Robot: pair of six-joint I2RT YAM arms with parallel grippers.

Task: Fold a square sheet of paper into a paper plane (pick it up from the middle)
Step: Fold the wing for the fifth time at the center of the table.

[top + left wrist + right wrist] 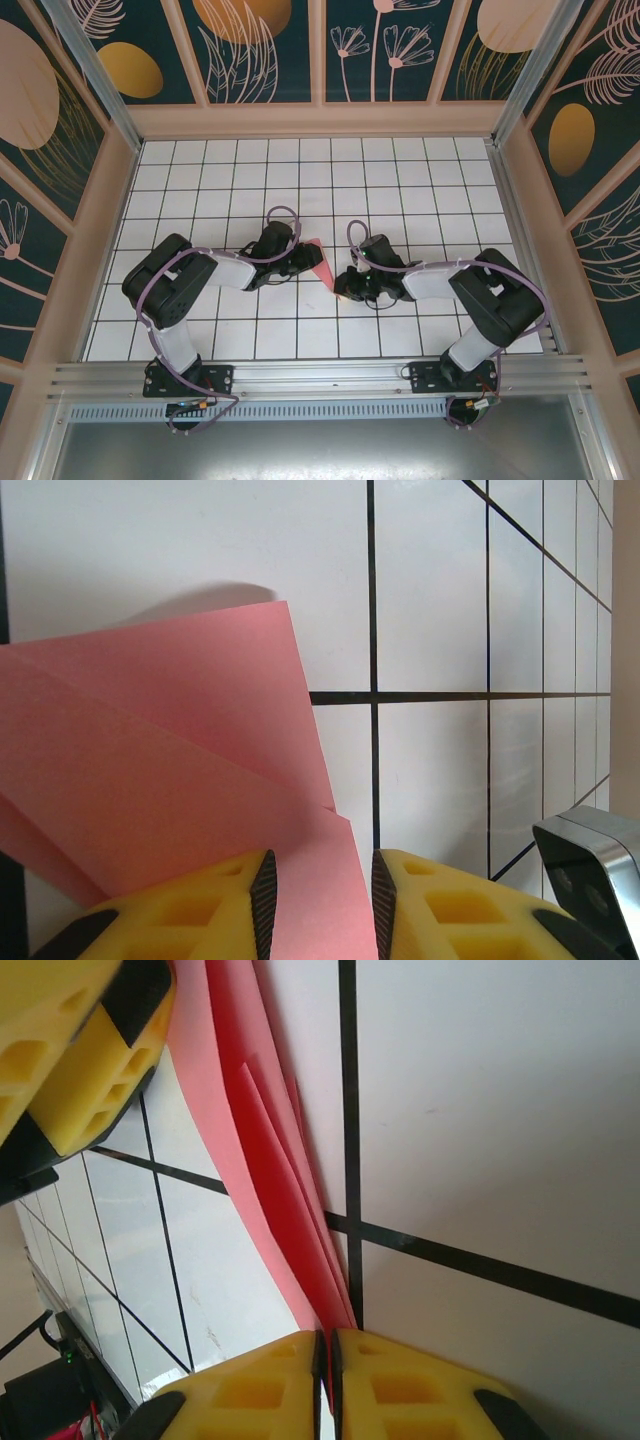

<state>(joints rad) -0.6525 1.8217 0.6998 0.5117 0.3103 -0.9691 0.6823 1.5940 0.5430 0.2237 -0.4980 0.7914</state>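
Observation:
The square sheet of paper (320, 264) is salmon-pink and folded into a narrow, layered, pointed shape, held up between my two grippers at mid-table. My right gripper (343, 283) is shut on its pointed end; in the right wrist view the stacked layers (270, 1180) run down into the closed pads (327, 1360). My left gripper (300, 262) is at the other end. Its jaws (322, 905) stand apart, with a flat flap of the paper (150, 760) lying between them and under the left finger. One yellow finger of the left gripper (70, 1050) shows at the top left of the right wrist view.
The white gridded table (400, 190) stretches behind the grippers to the patterned back wall (320, 60). Side walls close in left and right. An aluminium rail (320, 375) runs along the near edge by the arm bases. A grey metal part (590, 865) shows at the lower right of the left wrist view.

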